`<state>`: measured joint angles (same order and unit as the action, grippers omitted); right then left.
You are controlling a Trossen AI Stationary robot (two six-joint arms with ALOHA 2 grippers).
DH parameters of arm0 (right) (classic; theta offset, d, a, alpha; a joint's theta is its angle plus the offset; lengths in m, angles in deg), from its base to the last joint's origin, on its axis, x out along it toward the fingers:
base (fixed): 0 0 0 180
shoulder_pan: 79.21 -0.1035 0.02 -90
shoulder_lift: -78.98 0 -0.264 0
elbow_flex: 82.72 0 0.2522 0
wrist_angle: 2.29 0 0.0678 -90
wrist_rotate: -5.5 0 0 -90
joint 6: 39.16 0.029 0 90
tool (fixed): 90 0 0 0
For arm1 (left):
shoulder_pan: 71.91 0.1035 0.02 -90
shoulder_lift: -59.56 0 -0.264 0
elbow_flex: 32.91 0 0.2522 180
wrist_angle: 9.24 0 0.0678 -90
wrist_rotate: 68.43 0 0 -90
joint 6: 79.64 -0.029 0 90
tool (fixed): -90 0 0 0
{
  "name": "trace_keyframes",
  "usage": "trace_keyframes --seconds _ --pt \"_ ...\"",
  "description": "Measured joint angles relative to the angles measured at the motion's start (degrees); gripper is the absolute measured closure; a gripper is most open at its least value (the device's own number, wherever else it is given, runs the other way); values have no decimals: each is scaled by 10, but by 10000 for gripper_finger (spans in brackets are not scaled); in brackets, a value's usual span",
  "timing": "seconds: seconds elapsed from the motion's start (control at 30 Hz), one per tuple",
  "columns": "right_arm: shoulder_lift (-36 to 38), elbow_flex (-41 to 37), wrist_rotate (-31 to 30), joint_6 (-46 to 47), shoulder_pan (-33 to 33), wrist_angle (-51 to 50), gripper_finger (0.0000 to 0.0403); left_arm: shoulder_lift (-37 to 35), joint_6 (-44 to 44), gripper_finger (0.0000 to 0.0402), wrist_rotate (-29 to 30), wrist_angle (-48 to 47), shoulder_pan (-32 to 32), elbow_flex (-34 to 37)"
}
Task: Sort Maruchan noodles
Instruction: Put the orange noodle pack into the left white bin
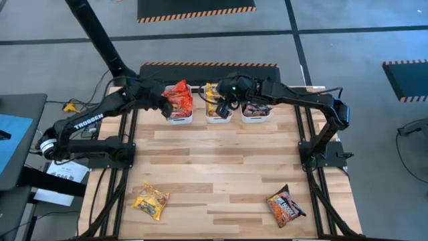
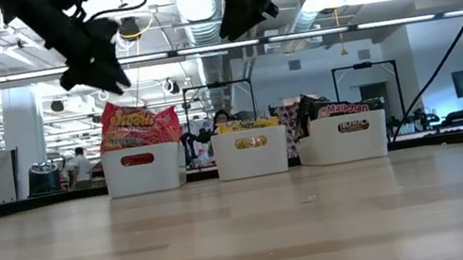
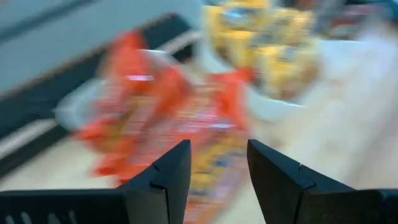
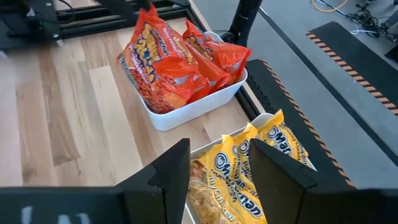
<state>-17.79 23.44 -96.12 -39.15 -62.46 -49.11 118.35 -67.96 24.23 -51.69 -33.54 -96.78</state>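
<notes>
Nearest the table's front edge lie a loose yellow packet [image 1: 151, 201] and a dark packet [image 1: 285, 205]. Far back, the left gripper [image 1: 164, 106], jaws apart and empty, hangs beside the red packets [image 1: 179, 98] in their tub [image 1: 179, 119]; the right gripper [image 1: 223, 107], also open, hovers over the tubbed yellow packets [image 4: 249, 177].

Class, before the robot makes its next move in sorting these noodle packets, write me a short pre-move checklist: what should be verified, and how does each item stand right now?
1. Left gripper empty and open by the red packets' tub: ok, nothing between its fingers.
2. Right gripper empty and open over the yellow packets' tub: ok.
3. Red packets settled inside their tub: ok, though piled above the rim.
4. Packets left to sort: not ok, a yellow packet and a dark packet lie on the table's near side.
5. Room left in the third tub for the dark packet: cannot tell.
</notes>
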Motion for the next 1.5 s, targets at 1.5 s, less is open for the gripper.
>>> trace_keyframes --seconds 1.5 --pt "0 0 -1 -5 -3 0 216 236 49 315 -98 -12 3 -8"
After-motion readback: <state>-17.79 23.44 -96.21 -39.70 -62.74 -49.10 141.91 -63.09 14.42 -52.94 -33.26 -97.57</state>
